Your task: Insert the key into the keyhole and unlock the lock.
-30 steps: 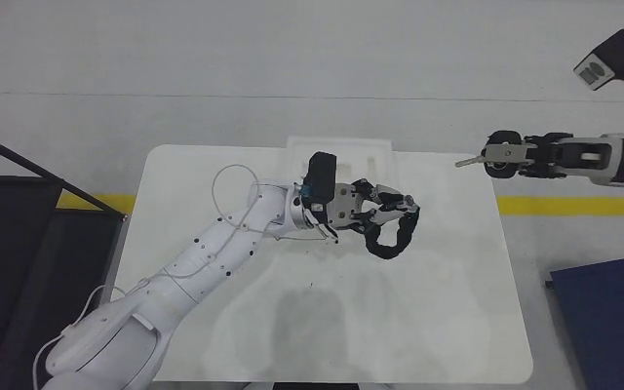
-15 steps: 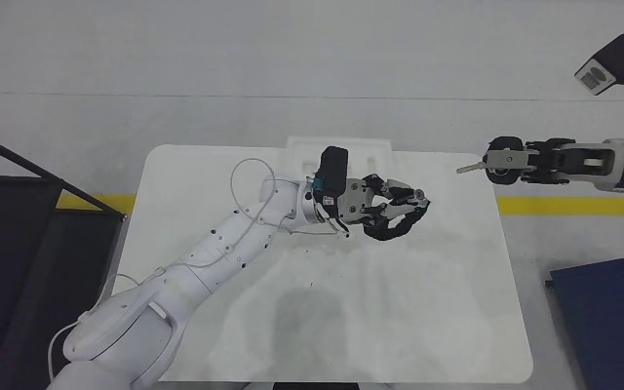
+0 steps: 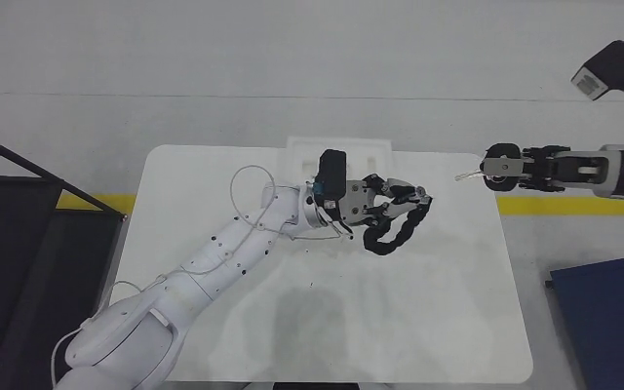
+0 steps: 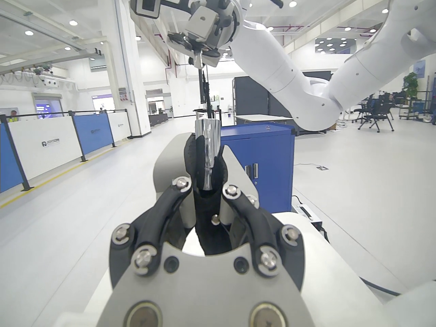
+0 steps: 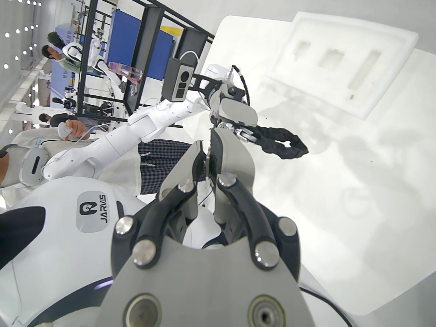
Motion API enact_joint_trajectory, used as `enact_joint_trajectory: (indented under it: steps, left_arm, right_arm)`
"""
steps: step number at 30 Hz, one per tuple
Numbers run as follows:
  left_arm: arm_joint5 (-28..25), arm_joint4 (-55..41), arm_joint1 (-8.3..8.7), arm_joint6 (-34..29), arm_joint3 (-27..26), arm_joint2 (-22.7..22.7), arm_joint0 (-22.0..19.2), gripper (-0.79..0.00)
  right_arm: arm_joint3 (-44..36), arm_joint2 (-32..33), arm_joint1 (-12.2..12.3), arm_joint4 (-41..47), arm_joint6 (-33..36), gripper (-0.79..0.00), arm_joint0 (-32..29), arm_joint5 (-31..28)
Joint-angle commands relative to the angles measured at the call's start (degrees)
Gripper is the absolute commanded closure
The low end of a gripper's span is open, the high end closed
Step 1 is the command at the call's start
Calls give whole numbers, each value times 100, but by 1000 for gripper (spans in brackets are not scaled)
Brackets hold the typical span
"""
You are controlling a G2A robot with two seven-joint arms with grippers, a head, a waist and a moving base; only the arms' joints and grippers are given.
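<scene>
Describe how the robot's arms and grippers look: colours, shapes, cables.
The left arm and right arm are glossy white rounded tubes; a thin white cable loops off the left one. Each wrist carries a black camera box. The left gripper and right gripper have grey plates, black linkages, silver screws, pale fingers.

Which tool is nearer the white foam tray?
Left. The left tool, holding the lock, is right beside the foam tray; the right tool, with the key, is out at the table edge.
</scene>
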Motion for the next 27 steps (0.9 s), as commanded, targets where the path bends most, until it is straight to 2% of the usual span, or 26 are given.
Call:
enact_joint_trajectory:
  steps: [1,7,14,27]
  left_arm:
    - [141,113,-9,13,-63,-47,51,0]
    - [429,497,-119,258,13,-3,69,0]
    - [799,613,-385,710,401,147,-26,0]
    - [1147,813,-810,1079,1044,327,-184,0]
  right_arm:
    - [-64,-59,62,-8,-61,0,37,49]
    - [-291,-333,332,-34,-249,0,111,238]
    - [-398,-633,721,53,-337,0,174,326]
    - [-684,-1219,1375,341,-751,0,448,740]
